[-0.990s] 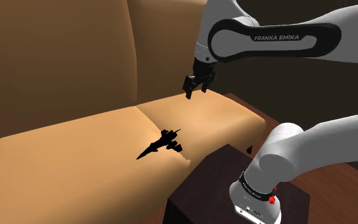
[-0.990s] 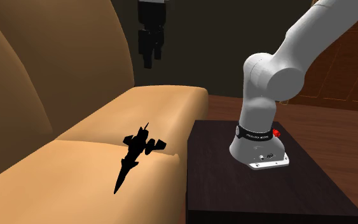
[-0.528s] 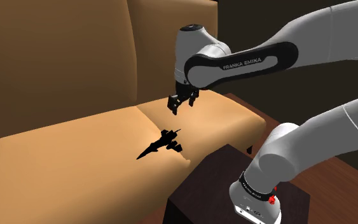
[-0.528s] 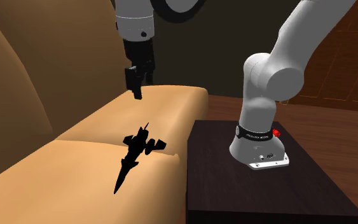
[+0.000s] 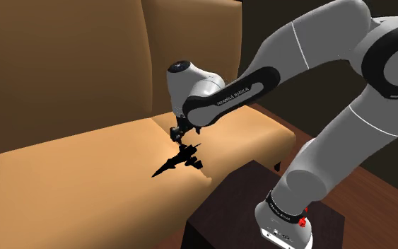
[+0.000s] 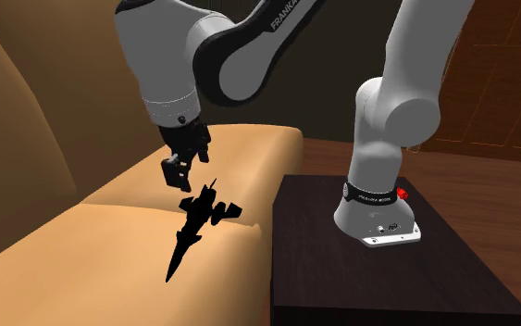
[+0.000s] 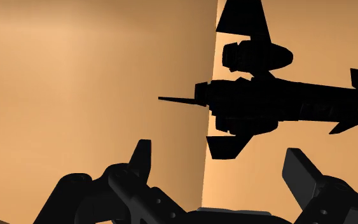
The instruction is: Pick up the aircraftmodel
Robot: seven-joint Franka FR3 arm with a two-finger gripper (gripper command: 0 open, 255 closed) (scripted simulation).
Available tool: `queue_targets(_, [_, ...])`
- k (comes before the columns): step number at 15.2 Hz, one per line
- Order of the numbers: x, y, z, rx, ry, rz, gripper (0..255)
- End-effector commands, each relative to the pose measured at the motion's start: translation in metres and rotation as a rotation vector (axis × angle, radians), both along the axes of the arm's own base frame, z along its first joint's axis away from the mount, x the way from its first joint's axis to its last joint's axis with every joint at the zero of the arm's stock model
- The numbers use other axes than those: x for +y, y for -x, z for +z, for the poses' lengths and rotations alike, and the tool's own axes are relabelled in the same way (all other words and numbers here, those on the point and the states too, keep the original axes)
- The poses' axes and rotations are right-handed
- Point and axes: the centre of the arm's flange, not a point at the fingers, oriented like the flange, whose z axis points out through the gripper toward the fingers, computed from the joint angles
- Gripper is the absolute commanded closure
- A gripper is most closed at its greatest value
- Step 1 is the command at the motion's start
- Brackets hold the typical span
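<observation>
Two fingers (image 7: 298,168) spread apart, just above one black aircraft model (image 5: 182,157) — lying on one tan sofa (image 5: 84,184).

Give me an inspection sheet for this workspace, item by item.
Surface: tan sofa seat, two cushions meeting at a seam.
Job's things: black aircraft model lying over the seam, near the seat's front edge.
Clutter: nothing seen.
Gripper: gripper open, close above the model, not clasping it.
Cables: nothing seen.
Surroundings: sofa backrest, dark stand, wood floor.
</observation>
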Motion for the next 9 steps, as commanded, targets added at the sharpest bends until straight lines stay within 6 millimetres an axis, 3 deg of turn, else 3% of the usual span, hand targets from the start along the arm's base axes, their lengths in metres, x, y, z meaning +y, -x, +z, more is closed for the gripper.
queue_targets(1, [0.011, -0.009, -0.028, 0.009, 0.024, -0.012, 0])
queue_targets(3, [0.018, -0.017, -0.049, 0.016, 0.044, -0.021, 0])
queue_targets(9, [0.018, -0.017, -0.080, 0.016, 0.044, -0.021, 0])
